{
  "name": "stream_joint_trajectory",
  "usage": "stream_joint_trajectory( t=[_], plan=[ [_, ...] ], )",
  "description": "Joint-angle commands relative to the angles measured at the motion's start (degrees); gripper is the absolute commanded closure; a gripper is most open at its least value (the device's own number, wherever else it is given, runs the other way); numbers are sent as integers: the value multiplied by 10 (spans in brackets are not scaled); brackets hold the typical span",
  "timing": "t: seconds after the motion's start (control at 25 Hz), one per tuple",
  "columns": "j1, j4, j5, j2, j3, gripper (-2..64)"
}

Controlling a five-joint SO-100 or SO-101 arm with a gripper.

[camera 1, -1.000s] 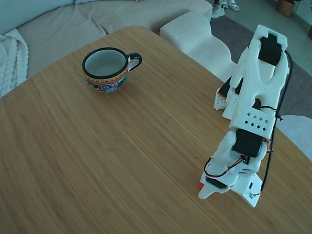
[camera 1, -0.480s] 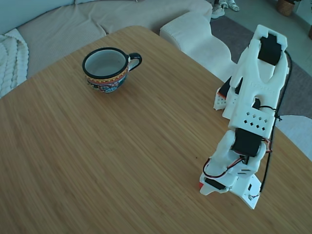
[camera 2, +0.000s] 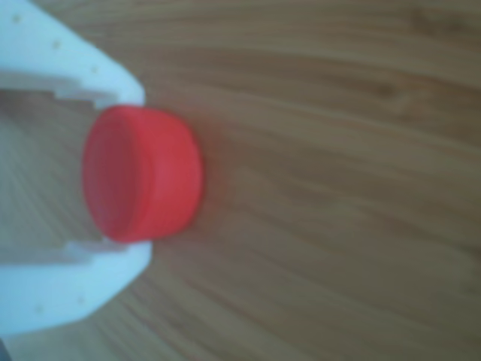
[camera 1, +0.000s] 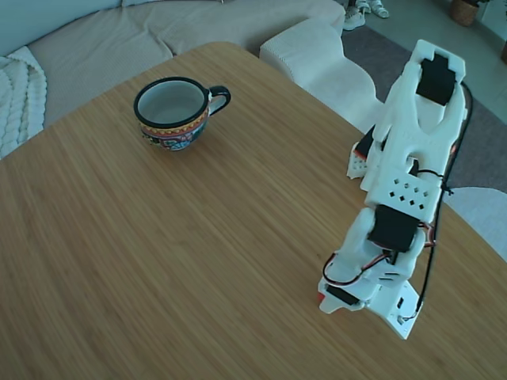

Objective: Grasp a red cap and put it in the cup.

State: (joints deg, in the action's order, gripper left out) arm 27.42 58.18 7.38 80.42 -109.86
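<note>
Pincer (camera 2: pixel 113 180) fingers flank red cap (camera 2: pixel 143 174), touching.

The white arm (camera 1: pixel 404 170) folds steeply down at the right of the fixed view; its gripper (camera 1: pixel 323 298) sits low at the tabletop. In the other view the two white fingers (camera 2: pixel 71 68) press the red cap (camera 2: pixel 141 174) from either side.

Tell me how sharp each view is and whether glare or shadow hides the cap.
Fixed view: sharp, even daylight, no glare; the red cap is only a sliver behind the gripper; the cup is clear. Other view: soft, out-of-focus close-up; the cap between white fingers casts a faint reddish shadow.
</note>
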Motion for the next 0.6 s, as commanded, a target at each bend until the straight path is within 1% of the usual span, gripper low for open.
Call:
stream_joint_trajectory(
  t=[0.0,0.2,0.36,0.56],
  plan=[
    [-16,17,-2,34,25,553],
    [-57,79,-9,86,62,550],
    [-96,107,-35,127,80,550],
    [-160,167,-62,173,155,550]
  ],
)
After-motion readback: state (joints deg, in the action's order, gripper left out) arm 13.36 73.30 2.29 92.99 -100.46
